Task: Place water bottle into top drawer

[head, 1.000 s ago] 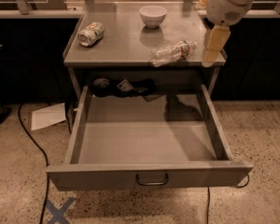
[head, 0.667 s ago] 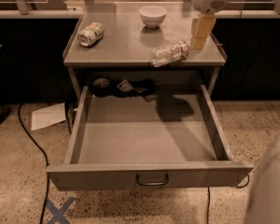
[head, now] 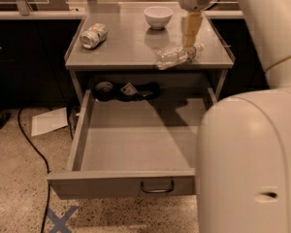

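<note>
On the right front part of the worktop (head: 126,52) the water bottle (head: 177,56) lies on its side. Its long axis runs roughly left to right, with the cap end to the right and slightly farther back. Close over that cap end hangs the hand (head: 189,40), pointing down at a slant; whether it is spread or pressed together I cannot tell. Below, the top drawer (head: 121,183) stands pulled out, so the next move is probably a short descent across the bottle's width.

One water bottle (head: 177,56), one can (head: 93,35), one bowl (head: 158,17), one drawer (head: 121,183), one tool (head: 189,41) above bottle
</note>
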### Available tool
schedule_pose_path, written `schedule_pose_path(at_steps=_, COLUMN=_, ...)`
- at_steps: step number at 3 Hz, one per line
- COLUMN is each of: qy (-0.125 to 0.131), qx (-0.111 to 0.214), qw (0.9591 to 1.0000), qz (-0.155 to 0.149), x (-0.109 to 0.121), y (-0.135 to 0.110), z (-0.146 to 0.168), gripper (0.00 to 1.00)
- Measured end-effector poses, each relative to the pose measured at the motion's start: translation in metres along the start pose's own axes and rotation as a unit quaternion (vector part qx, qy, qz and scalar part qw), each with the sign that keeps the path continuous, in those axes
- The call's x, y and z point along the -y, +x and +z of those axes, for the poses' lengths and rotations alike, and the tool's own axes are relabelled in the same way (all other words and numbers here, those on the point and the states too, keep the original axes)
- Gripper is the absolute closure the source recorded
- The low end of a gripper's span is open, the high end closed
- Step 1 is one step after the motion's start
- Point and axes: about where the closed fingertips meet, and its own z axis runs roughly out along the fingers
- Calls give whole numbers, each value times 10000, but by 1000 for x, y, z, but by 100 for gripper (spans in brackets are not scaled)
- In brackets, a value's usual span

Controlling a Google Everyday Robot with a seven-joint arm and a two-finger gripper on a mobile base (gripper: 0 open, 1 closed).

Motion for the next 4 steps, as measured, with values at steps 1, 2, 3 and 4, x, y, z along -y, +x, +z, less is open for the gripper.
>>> schedule_pose_path(at_steps=1, qy=-414, qx=-18, qw=9991, qz=29, x=-7, y=5, z=23, gripper=0)
schedule_pose_path(at_steps=2, qy=-566, qx=-44, qw=9981, qz=222, x=-13, y=18, z=37, gripper=0)
schedule_pose_path(at_steps=3, qy=-526, qx=170, qw=9977, qz=386, x=-15, y=24, z=45, gripper=0)
schedule_pose_path(at_steps=4, qy=-450, qx=637, qw=9950, qz=621, x=-20, y=25, z=54, gripper=0)
